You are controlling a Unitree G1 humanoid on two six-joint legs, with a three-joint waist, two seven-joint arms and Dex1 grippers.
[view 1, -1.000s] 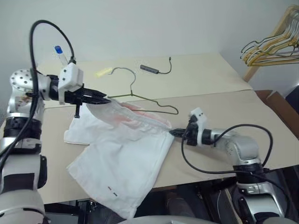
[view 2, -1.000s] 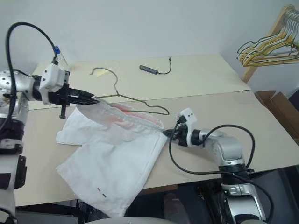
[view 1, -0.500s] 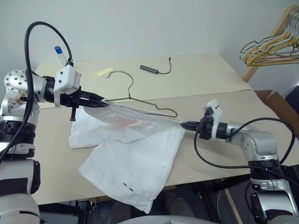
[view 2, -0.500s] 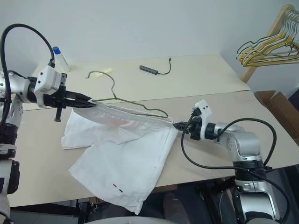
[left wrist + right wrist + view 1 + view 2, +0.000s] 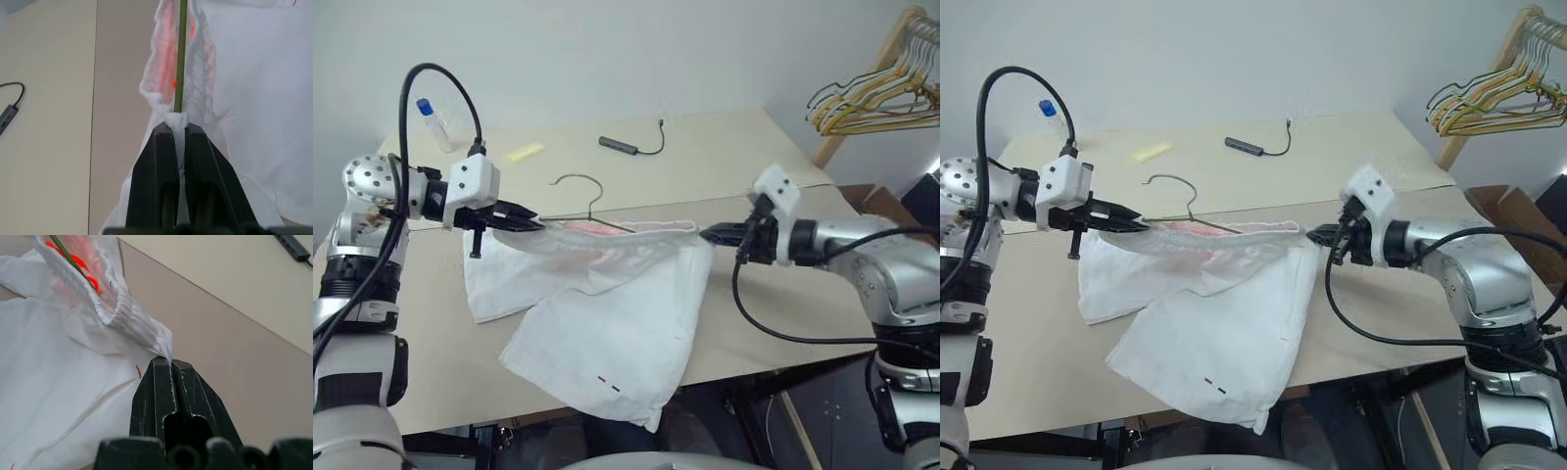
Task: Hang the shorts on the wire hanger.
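Beige counter (image 5: 783, 323) carried the white cloth shorts (image 5: 607, 323), their elastic waist stretched taut above it. Left end effector (image 5: 536, 222) and right end effector (image 5: 705, 234) each clamped one waistband end. Thin dark wire hanger (image 5: 582, 191) ran inside the waistband, its hook poking out behind.

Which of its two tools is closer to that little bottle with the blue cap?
Left. The left tool, pinching one end of the shorts' waistband, is just in front of the bottle; the right tool holds the far end.
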